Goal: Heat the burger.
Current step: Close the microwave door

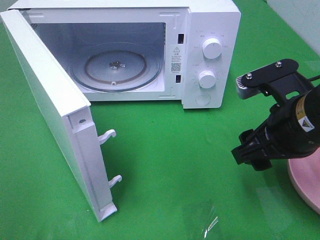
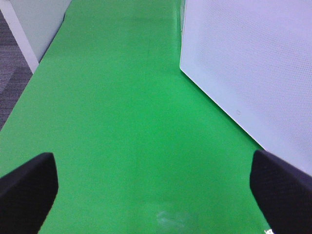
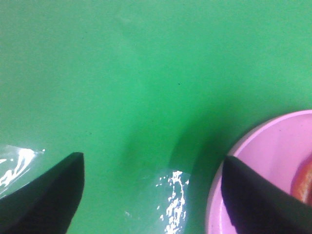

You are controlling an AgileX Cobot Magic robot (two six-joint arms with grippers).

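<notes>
Only a small orange-brown edge of the burger [image 3: 305, 183] shows, lying on the pink plate [image 3: 263, 161] in the right wrist view. In the exterior view my right arm hides the burger. My right gripper [image 3: 152, 165] is open, with one finger over the plate's rim and only green cloth between the fingers. That gripper [image 1: 252, 156] hangs at the table's right, beside the pink plate [image 1: 307, 182]. My left gripper [image 2: 152, 161] is open over bare cloth beside the microwave door [image 2: 253, 63] and is out of the exterior view.
The white microwave [image 1: 210, 50] stands at the back. Its door [image 1: 50, 110] is swung wide toward the front left, and the glass turntable [image 1: 116, 65] inside carries nothing. A scrap of clear film [image 1: 210, 225] lies on the green cloth [image 1: 165, 150] near the front.
</notes>
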